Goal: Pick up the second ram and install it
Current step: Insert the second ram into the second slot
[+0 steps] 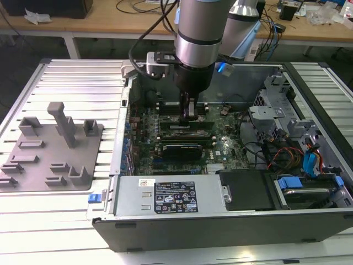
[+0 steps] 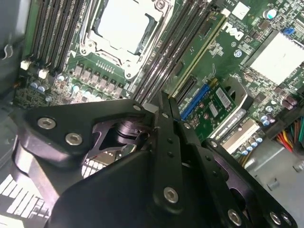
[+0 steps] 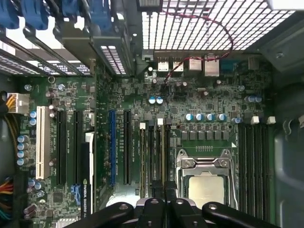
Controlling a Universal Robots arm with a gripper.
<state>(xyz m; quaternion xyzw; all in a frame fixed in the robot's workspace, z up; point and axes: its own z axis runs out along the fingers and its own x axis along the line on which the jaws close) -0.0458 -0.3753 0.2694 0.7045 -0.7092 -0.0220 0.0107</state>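
A: Fingers [image 2: 164,128] look pressed together; we can't tell whether they nip the second ram [image 2: 199,50] or only bear on its top edge.
B: We see it standing among the memory slots [image 2: 164,61] beside the processor [image 2: 121,21], its long axis running level, across the fingertips.
A: And the arm [image 1: 196,49] hangs plumb into the case [image 1: 220,229].

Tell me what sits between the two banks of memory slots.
The square silver processor lies between them, as the first wrist view shows.
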